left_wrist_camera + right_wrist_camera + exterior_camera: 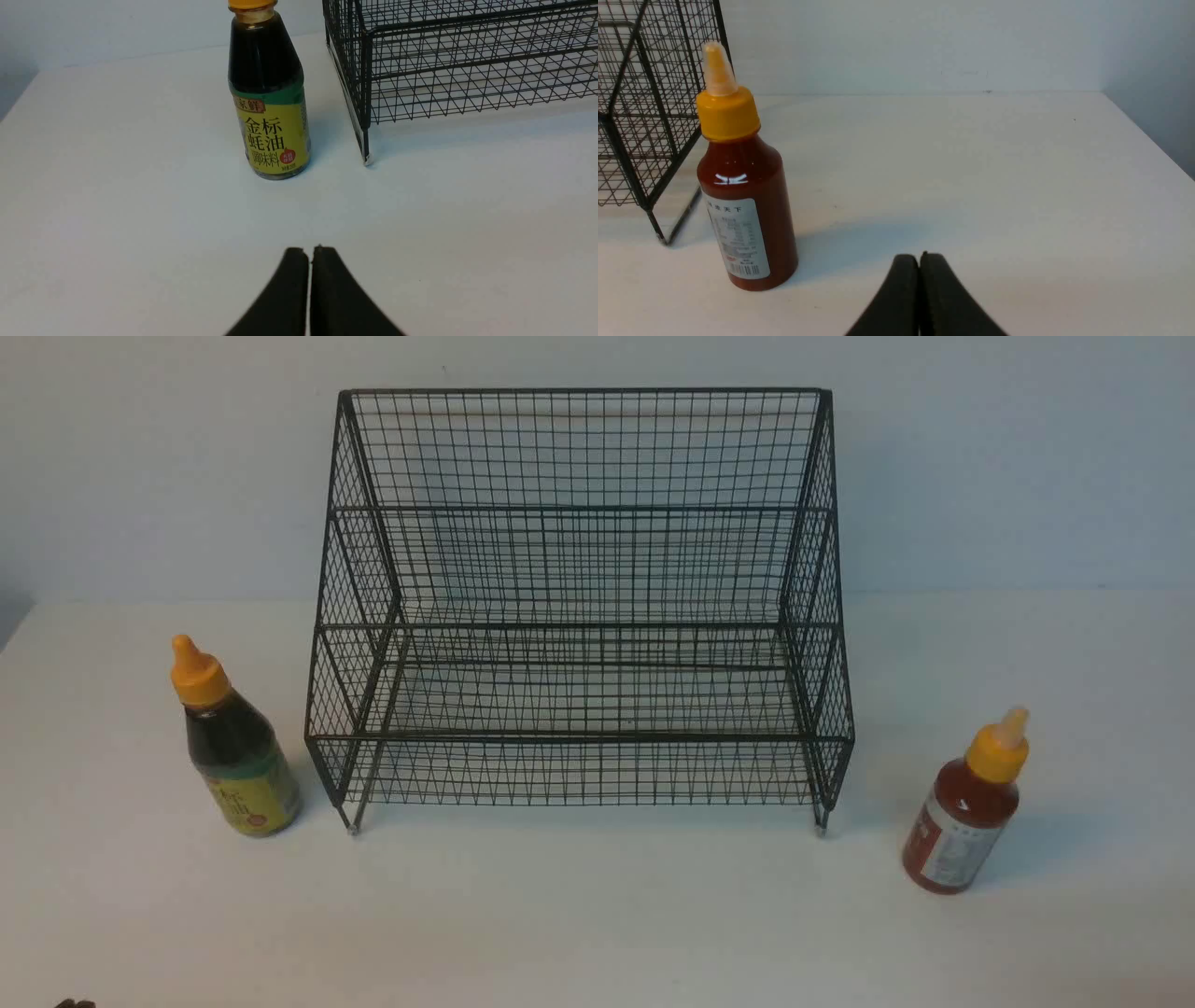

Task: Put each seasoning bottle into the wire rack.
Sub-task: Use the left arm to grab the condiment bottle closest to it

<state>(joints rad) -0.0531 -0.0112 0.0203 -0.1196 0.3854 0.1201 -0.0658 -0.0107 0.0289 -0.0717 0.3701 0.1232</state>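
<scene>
The left hand [309, 252] has its two black fingers pressed together, with only a hairline seam between them. It holds nothing and touches neither bottle, and it shows against bare surface [597, 915], short of the dark-brown bottle [268, 107]. The right hand [919, 259] is the same: fingers together, empty, and apart from the red-brown bottle [745, 205], which stands off to one side of it. Both bottles stand upright on the surface outside the black wire rack [579, 616]. The dark-brown one, with a yellow-green label, is just beside the rack's front left foot. The slimmer red-brown one, with a white label, stands farther out from the front right corner. Each hand shows only in its own wrist view, and only as curved fingertips, the rest cut off by the picture's edge. Whether the tips rest on the surface or hang above it cannot be told. In the left wrist view the dark-brown bottle's nozzle is cut off, leaving only the rim of its orange cap. Both wrist views catch just one corner of the rack. The small print on the white label is too blurred to read. A small dark shape [73, 1003] at the front view's lower left edge is too cut off to identify.
</scene>
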